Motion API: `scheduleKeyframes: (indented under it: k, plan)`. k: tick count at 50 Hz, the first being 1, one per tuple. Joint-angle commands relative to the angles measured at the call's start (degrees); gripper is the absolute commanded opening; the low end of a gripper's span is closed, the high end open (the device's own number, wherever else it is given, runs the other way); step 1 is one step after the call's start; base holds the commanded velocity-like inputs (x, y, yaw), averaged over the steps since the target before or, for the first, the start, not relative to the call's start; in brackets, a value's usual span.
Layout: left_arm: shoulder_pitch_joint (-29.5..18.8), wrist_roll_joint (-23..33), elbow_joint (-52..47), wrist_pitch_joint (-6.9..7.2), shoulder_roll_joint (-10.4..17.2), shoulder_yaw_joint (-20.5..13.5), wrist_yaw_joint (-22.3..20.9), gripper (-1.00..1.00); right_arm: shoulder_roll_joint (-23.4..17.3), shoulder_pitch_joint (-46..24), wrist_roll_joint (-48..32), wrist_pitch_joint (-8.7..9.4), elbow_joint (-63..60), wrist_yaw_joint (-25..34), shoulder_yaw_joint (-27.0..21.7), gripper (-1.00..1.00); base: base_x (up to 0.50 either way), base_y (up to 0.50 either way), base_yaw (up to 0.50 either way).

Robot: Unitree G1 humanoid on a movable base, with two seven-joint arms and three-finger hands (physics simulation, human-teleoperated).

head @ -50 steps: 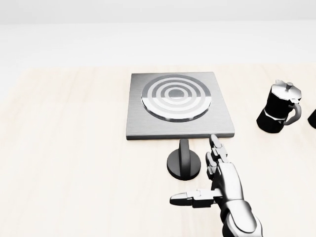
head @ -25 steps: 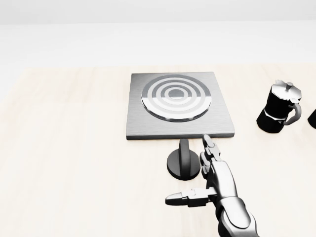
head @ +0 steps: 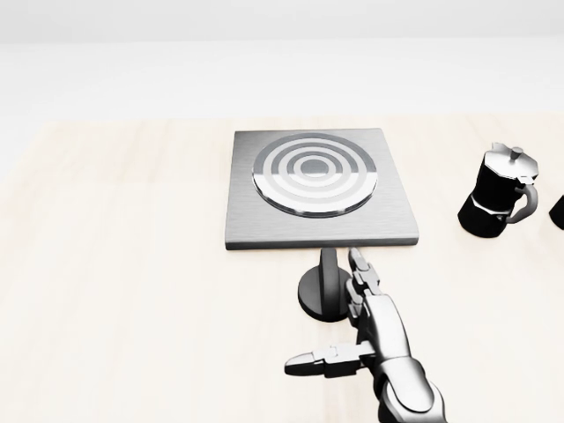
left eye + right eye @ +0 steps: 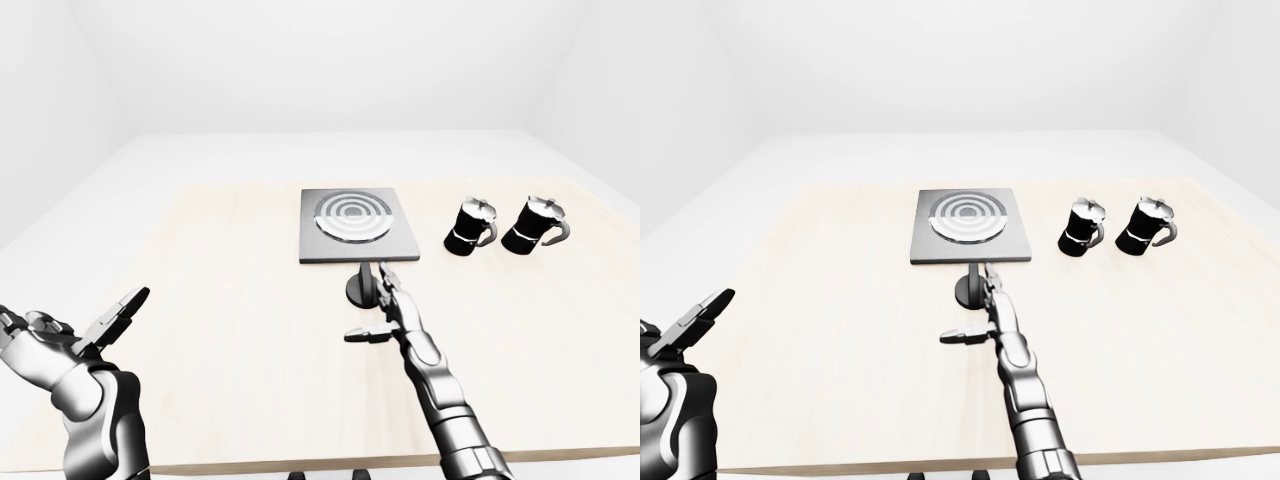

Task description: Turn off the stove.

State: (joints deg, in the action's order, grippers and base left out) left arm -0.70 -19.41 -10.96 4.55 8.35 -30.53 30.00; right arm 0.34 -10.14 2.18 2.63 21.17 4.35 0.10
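At the far left of the left-eye view the left hand [image 4: 75,335] is raised at the near edge of the desk [image 4: 220,300], its fingers spread apart and holding nothing, well apart from everything the task concerns; it looks to have no part in the coming move. Moving right, the stove [image 3: 317,185] lies flat at the middle of the desk, a grey square plate with concentric rings, and its knob [image 3: 328,291] stands just below the plate's lower edge in the head view: a dark round base with an upright bar whose long axis points up toward the plate. Just right of the knob is the right hand [image 3: 366,330], clearly the nearer one. Its fingers are apart: the two long fingers [image 3: 359,269] reach up alongside the knob's right edge, touching it or very nearly so, though which cannot be told, while the thumb [image 3: 308,361] juts out to the left, below the knob and not on it. So the knob lies to the left of the long fingers and above the thumb, in the open angle between them. Closing on the bar would probably need a small shift left before twisting. Further right stand two dark moka pots [image 4: 470,227], well clear of the hand.
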Motion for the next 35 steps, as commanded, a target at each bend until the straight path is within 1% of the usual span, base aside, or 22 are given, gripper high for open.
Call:
scheduleKeyframes:
  k: [1, 2, 3, 4, 6, 9, 10, 11, 12, 13, 15, 20, 22, 23, 25, 26, 27, 30, 32, 33, 34, 35]
  plan:
    - [0.0, -0.1, 0.3, -0.16, 0.0, 0.1, 0.0, 1.00, 0.6, -0.4, -0.1, -2.57, 3.9, 0.1, 0.4, 1.00, 0.00, 0.00, 0.00]
    - [-0.1, 0.0, 0.4, -0.26, 0.0, 0.2, 0.0, 1.00, 0.7, -0.3, 0.0, -3.07, 4.3, 0.2, 0.5, 1.00, 0.00, 0.00, 0.00]
    - [-0.1, -0.1, 0.2, -0.02, 0.1, 0.1, 0.0, 1.00, 0.9, -0.5, -0.1, -3.31, 4.9, 0.2, 0.7, 1.00, 0.00, 0.00, 0.00]
    - [0.0, -0.1, 0.0, 0.19, 0.1, 0.1, 0.0, 1.00, 1.0, -0.5, -0.3, -3.31, 5.0, 0.1, 0.9, 1.00, 0.00, 0.00, 0.00]
    - [-0.2, 0.0, 0.5, -0.19, 0.0, 0.2, 0.0, 1.00, 1.3, -0.5, -0.6, -3.29, 5.1, 0.0, 1.3, 1.00, 0.00, 0.00, 0.00]
    - [-0.2, -0.1, 0.4, -0.08, 0.1, 0.2, 0.0, 1.00, 1.8, -0.8, -0.6, -3.17, 5.2, 0.2, 1.8, 1.00, 0.00, 0.00, 0.00]
    - [-0.1, -0.2, 0.3, 0.04, 0.1, 0.1, 0.0, 1.00, 1.9, -0.7, -1.0, -2.43, 4.2, 0.0, 2.2, 1.00, 0.00, 0.00, 0.00]
    - [-0.2, -0.2, 0.4, -0.40, 0.1, 0.1, 0.0, 1.00, 2.1, -0.8, -1.7, -0.95, 3.1, -0.3, 2.7, 1.00, 0.00, 0.00, 0.00]
    - [-0.2, -0.2, 0.5, -0.68, 0.0, 0.1, 0.0, 1.00, 2.3, -0.7, -1.9, 0.02, 2.0, -0.4, 3.0, 1.00, 0.00, 0.00, 0.00]
    - [0.0, -0.5, -0.2, -0.04, 0.1, 0.0, 0.0, 1.00, 2.6, -0.6, -2.0, 1.39, 0.1, -0.3, 3.4, 1.00, 0.00, 0.00, 0.00]
    - [0.0, -0.6, -0.7, 0.45, 0.2, -0.2, 0.0, 1.00, 2.9, -0.6, -2.5, 2.37, -1.6, -0.5, 3.9, 1.00, 0.00, 0.00, 0.00]
    - [0.0, -0.7, -0.7, 0.40, 0.1, -0.2, 0.0, 1.00, 3.1, -1.9, -3.3, 2.37, -0.6, -0.4, 4.1, 1.00, 0.00, 0.00, 0.00]
    - [0.3, -0.4, -0.2, -1.21, -0.3, 0.0, 0.0, 1.00, 3.1, -1.9, -3.9, 2.37, -1.7, -0.6, 4.3, 1.00, 0.00, 0.00, 0.00]
    - [0.0, -0.3, 0.4, -1.45, -0.2, 0.1, 0.0, 1.00, 3.3, -2.4, -3.9, 2.37, -1.4, -0.6, 4.4, 1.00, 0.00, 0.00, 0.00]
    - [-0.1, -0.4, 0.1, -0.69, 0.0, 0.0, 0.0, 1.00, 3.5, -2.7, -3.9, 2.37, -1.0, -0.6, 4.3, 1.00, 0.00, 0.00, 0.00]
    - [0.0, -0.5, 0.0, -0.69, 0.0, 0.0, 0.0, 1.00, 3.6, -2.8, -4.0, 2.37, -1.2, -0.7, 4.5, 1.00, 0.00, 0.00, 0.00]
    - [0.1, -0.6, 0.1, -1.01, 0.0, 0.0, 0.0, 1.00, 4.2, -3.3, -4.3, 2.37, -0.9, -0.8, 5.1, 1.00, 0.00, 0.00, 0.00]
    - [0.2, -0.8, -0.7, -0.27, 0.0, -0.2, 0.0, 1.00, 4.7, -3.7, -4.4, 2.37, -1.3, -0.8, 5.5, 1.00, 0.00, 0.00, 0.00]
    - [0.0, -0.5, 0.1, -1.03, 0.0, 0.0, 0.0, 1.00, 5.1, -4.6, -4.5, 2.37, 0.1, -0.9, 5.7, 1.00, 0.00, 0.00, 0.00]
    - [0.1, -0.5, 0.1, -0.98, 0.0, 0.0, 0.0, 1.00, 5.2, -5.1, -4.8, 2.37, 1.0, -1.0, 5.8, 1.00, 0.00, 0.00, 0.00]
    - [0.2, -0.7, -0.4, -0.55, 0.1, -0.1, 0.0, 1.00, 5.4, -5.3, -4.9, 2.37, 1.5, -1.0, 5.8, 1.00, 0.00, 0.00, 0.00]
    - [0.1, -0.6, -0.1, -0.79, 0.0, -0.1, 0.0, 1.00, 5.8, -5.7, -4.8, 2.37, 2.0, -0.8, 6.0, 1.00, 0.00, 0.00, 0.00]
